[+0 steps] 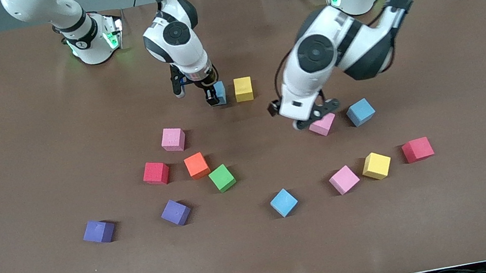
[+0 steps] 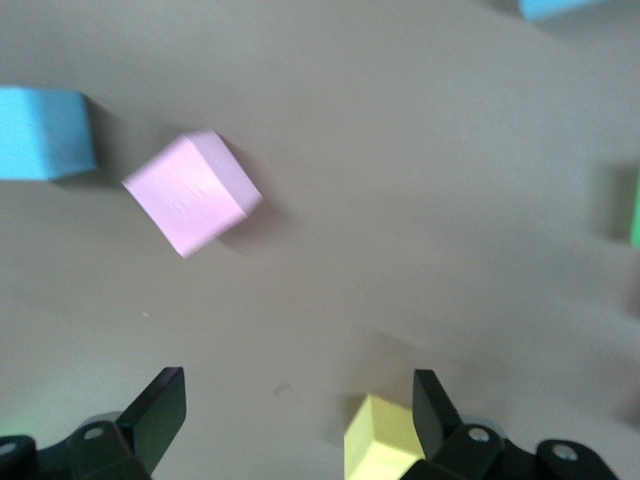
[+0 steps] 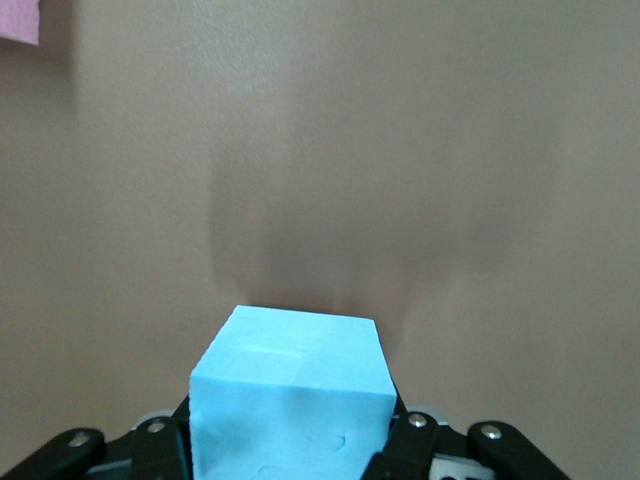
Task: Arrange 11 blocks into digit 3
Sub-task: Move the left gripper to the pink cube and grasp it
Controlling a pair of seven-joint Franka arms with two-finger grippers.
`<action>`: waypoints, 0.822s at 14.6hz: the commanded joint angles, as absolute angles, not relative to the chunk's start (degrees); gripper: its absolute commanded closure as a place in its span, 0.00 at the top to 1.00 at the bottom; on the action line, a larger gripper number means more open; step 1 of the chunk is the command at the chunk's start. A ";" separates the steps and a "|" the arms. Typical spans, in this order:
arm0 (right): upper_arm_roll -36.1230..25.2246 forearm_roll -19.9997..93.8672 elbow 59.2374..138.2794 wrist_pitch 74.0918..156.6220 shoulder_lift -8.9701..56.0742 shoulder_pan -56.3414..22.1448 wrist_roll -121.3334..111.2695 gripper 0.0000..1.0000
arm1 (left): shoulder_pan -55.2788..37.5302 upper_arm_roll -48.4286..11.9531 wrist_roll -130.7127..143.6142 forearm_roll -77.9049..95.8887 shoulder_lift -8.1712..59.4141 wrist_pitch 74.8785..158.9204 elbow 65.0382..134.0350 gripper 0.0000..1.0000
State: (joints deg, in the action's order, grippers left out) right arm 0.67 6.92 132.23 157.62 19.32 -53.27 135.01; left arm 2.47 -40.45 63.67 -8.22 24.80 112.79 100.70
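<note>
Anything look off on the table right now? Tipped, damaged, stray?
Nothing damaged or spilled. Loose cubes lie at mixed angles, as expected. Right gripper holds a blue cube beside the yellow cube. Left gripper, open, hangs over a pink cube. Two purple cubes sit apart, nearest the front camera.

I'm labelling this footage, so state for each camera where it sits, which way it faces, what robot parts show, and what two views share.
Front view: high across the table, facing both bases; shows both arms, the table and scattered blocks.
Left wrist view: on the left arm, looking down past the open left gripper at a pink block.
Right wrist view: on the right arm, looking down; right gripper shut on a blue block.
Shared: the front view also shows that blue block and pink block.
</note>
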 commanded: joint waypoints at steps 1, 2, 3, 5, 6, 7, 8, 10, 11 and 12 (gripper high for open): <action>0.44 8.09 131.31 157.41 19.77 -54.84 136.85 0.00 | 7.54 -40.96 63.54 -7.47 25.92 111.97 100.90 0.99; 0.35 8.09 130.53 157.33 20.47 -54.84 137.02 0.00 | 9.56 -40.96 63.89 -7.47 26.80 112.15 100.99 0.99; 0.44 8.09 129.73 157.24 21.26 -54.84 137.02 0.00 | 11.32 -40.87 64.68 -7.47 27.68 112.32 100.99 0.99; 0.35 8.09 127.98 154.88 22.49 -54.84 136.93 0.00 | 13.09 -40.35 68.97 -8.26 29.17 112.59 101.07 0.98; 0.35 8.09 126.40 152.08 23.02 -54.84 136.85 0.00 | 13.01 -39.12 70.47 -9.65 29.53 112.59 101.42 0.98; 0.35 8.09 125.34 149.27 23.29 -54.84 136.67 0.00 | 13.18 -38.42 71.88 -10.28 30.14 112.76 101.77 0.99; 0.35 8.09 125.16 148.72 23.29 -54.76 136.58 0.00 | 13.44 -38.06 74.24 -10.28 30.58 112.85 101.86 0.99; 0.35 8.09 125.07 148.80 23.29 -54.76 136.58 0.00 | 13.36 -37.79 81.35 -10.28 31.90 114.16 102.13 0.99; 0.35 8.09 124.98 148.97 23.29 -54.84 136.67 0.00 | 13.19 -37.79 85.30 -10.37 31.90 115.91 103.52 0.99; 0.35 8.09 124.98 148.97 23.29 -54.84 136.67 0.00 | 13.18 -37.71 87.60 -10.46 31.47 117.58 105.19 0.99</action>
State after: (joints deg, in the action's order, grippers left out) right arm 0.65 7.48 125.44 149.34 23.12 -54.25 136.01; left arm 13.47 -37.59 81.54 -9.49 32.44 114.55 102.23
